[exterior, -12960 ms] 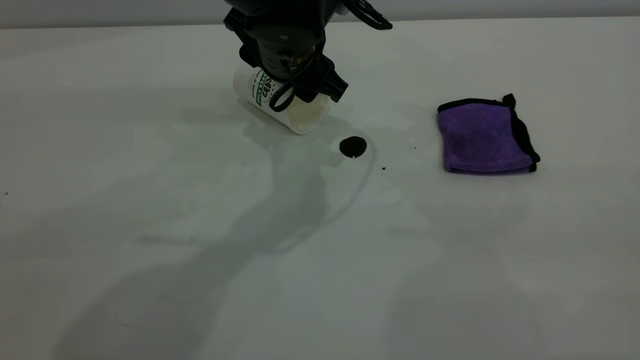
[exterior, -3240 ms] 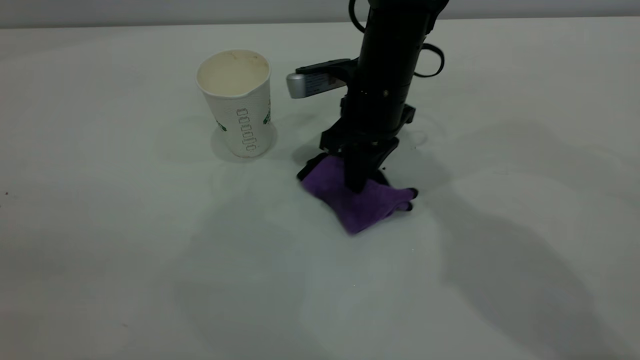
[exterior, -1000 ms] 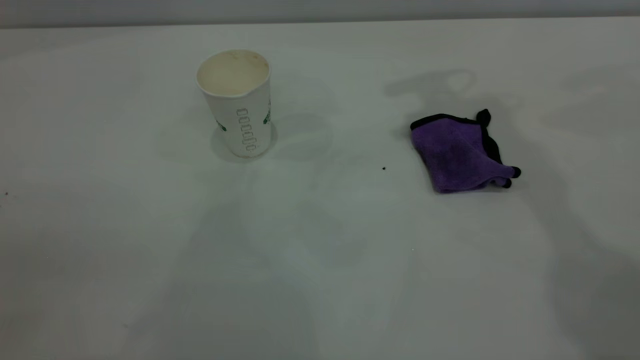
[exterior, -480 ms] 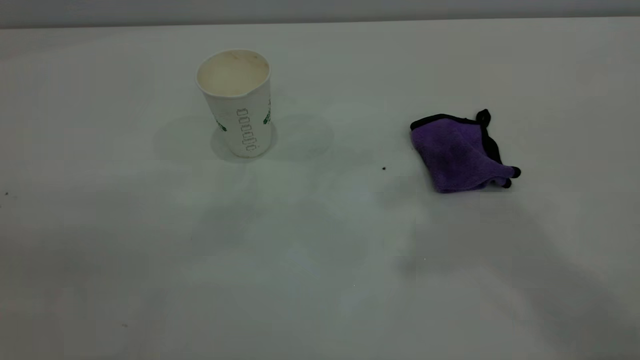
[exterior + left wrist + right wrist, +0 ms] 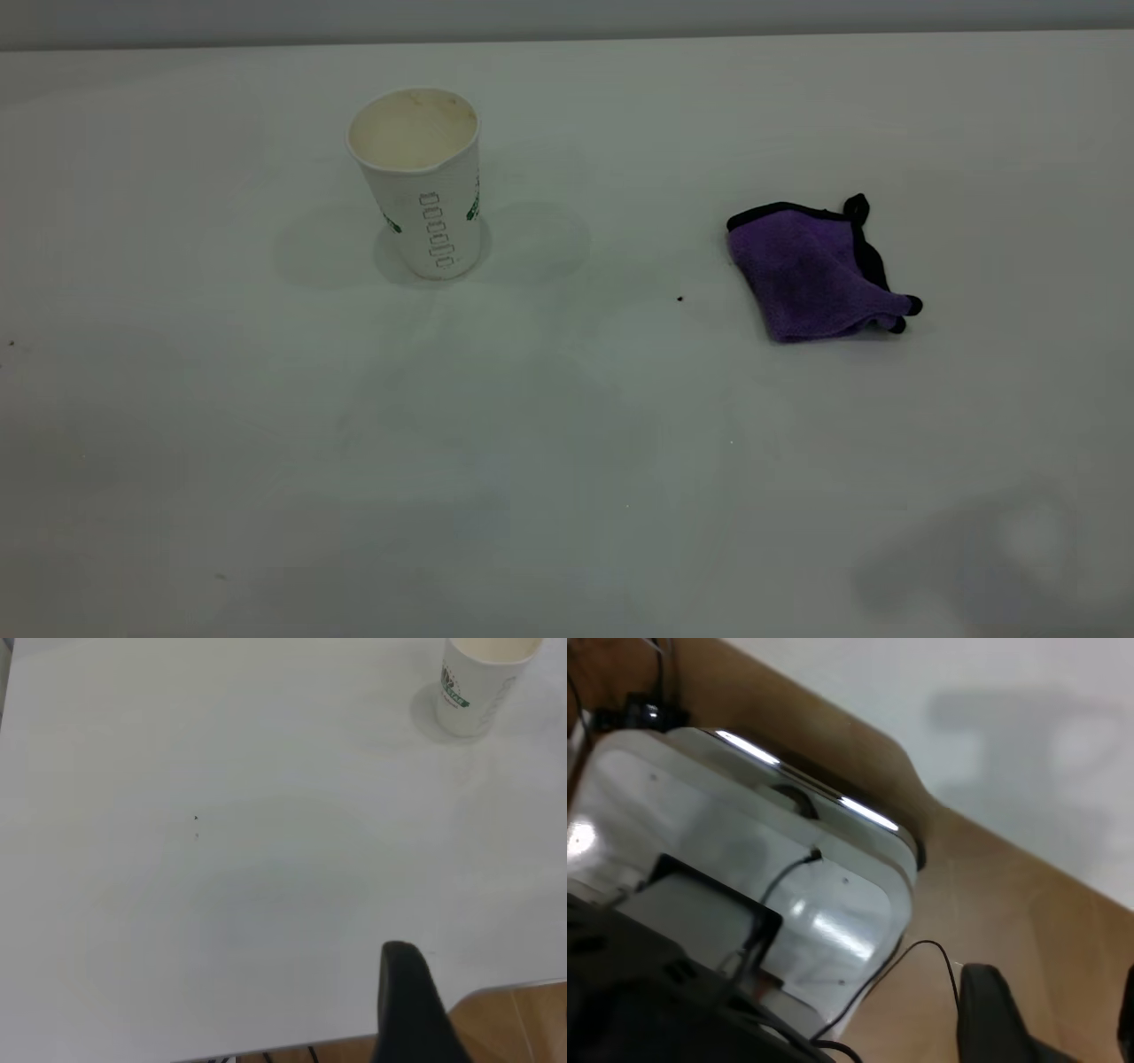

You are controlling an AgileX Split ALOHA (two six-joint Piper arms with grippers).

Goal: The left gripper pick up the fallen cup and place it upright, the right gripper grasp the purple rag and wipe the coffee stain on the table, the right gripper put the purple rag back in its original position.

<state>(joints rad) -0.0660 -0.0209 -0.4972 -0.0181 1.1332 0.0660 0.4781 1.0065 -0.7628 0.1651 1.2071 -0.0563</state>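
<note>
The white paper cup (image 5: 418, 182) stands upright on the table at the back left; it also shows in the left wrist view (image 5: 478, 682). The purple rag (image 5: 815, 270) with black trim lies crumpled on the right, free of any gripper. No coffee stain shows between them, only a tiny dark speck (image 5: 679, 299). Neither arm is in the exterior view. My left gripper (image 5: 483, 1001) is pulled back over the table's edge, far from the cup, one finger (image 5: 406, 992) showing, open and empty. My right gripper (image 5: 1054, 1001) hangs off the table over the floor, open and empty.
The white table (image 5: 567, 461) spreads wide around the cup and rag. A white box with cables (image 5: 744, 895) sits on the wooden floor (image 5: 1010, 904) beside the table, under my right gripper.
The rag, held by my right gripper at the table's middle 3.2 s ago, now lies released on the right. Over the last second only the arm shadows slid away; cup and rag stayed still.
</note>
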